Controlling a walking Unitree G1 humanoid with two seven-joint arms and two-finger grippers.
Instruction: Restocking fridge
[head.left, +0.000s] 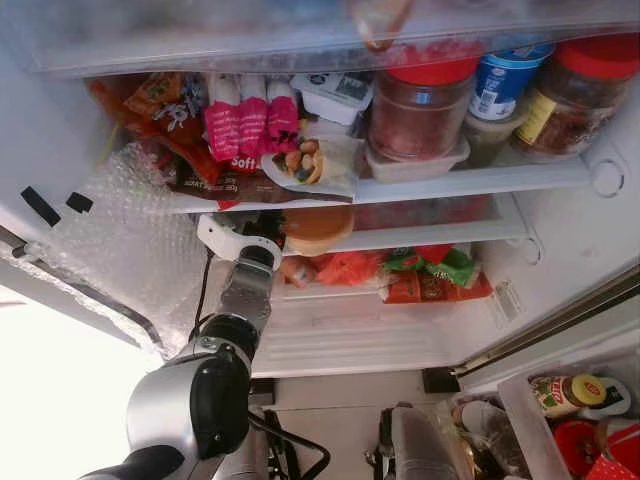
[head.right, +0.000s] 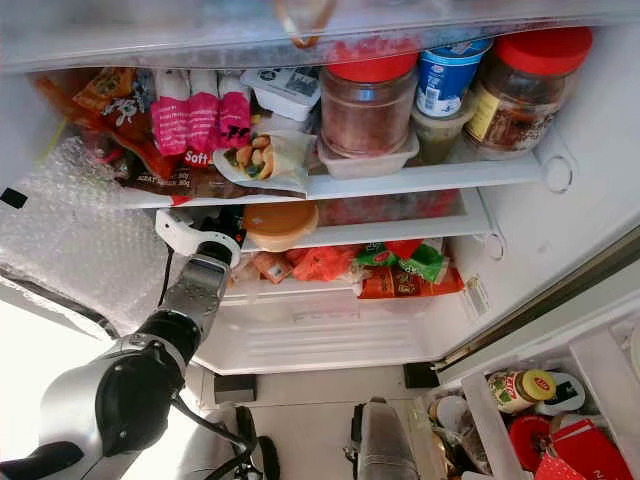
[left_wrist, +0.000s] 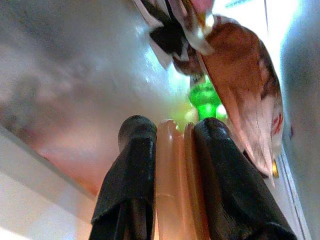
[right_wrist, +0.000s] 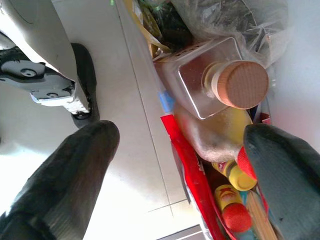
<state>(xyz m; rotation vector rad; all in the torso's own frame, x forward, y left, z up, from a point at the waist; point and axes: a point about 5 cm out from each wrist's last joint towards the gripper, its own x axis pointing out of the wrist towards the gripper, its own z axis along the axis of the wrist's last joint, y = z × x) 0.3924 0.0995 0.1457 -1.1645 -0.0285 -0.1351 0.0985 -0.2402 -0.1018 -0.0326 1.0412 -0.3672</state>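
The left wrist view shows the left claw (left_wrist: 172, 150) clamped on an orange lid (head.left: 317, 228), under the fridge shelf (head.left: 480, 182). The right claw (right_wrist: 185, 170) gapes wide above a wooden-capped bottle (right_wrist: 215, 85).

Jars (head.left: 425, 100) on upper shelf (head.left: 480, 180), at three o'clock of pink bottles (head.left: 250, 120); orange-lidded tub (head.left: 318, 228) on shelf below, at six o'clock.

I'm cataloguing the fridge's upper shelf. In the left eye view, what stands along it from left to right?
Orange snack bags → pink packets → red-lidded jar → blue-and-white tub → second red-lidded jar.
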